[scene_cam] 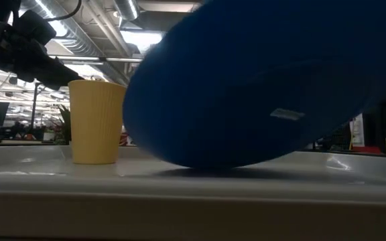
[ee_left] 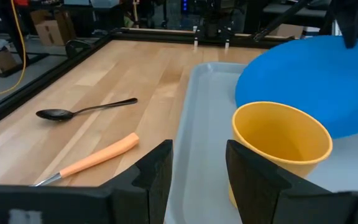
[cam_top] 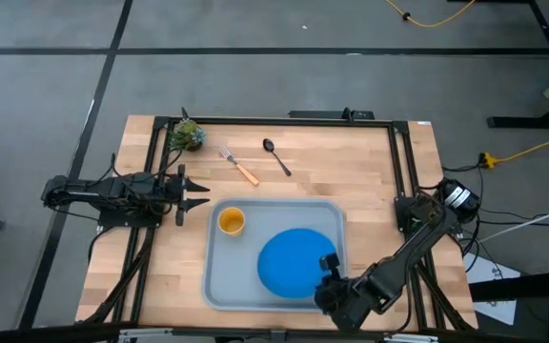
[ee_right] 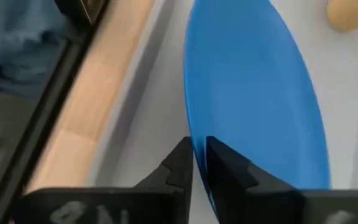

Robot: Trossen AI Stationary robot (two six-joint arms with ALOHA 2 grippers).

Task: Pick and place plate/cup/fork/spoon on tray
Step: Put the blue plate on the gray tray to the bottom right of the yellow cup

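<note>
The blue plate (cam_top: 294, 262) is in the grey-blue tray (cam_top: 222, 286), tilted, with its underside showing in the low view (scene_cam: 260, 87). My right gripper (cam_top: 330, 264) is opening around the plate's rim at the tray's near right. The orange-yellow cup (cam_top: 232, 221) stands upright on the tray floor at its far left. My left gripper (cam_top: 203, 195) is open and empty, just left of the tray, with its fingers pointing at the cup (ee_left: 281, 143). The fork (cam_top: 239, 167) and the spoon (cam_top: 276, 157) lie on the wood beyond the tray. My right gripper is letting go of the plate's rim (ee_right: 197, 146) between its two fingers, one on the top face and one on the underside. It comes from the table's right side. The plate is tilted, gripper side raised, and its lower part (scene_cam: 200, 164) rests on the tray floor.
A small green plant (cam_top: 187, 135) stands at the table's far left corner. Black frame rails run along the table's left (cam_top: 151, 171) and right (cam_top: 400, 162) sides. Bare wood lies between the tray and the far edge, around the fork and spoon.
</note>
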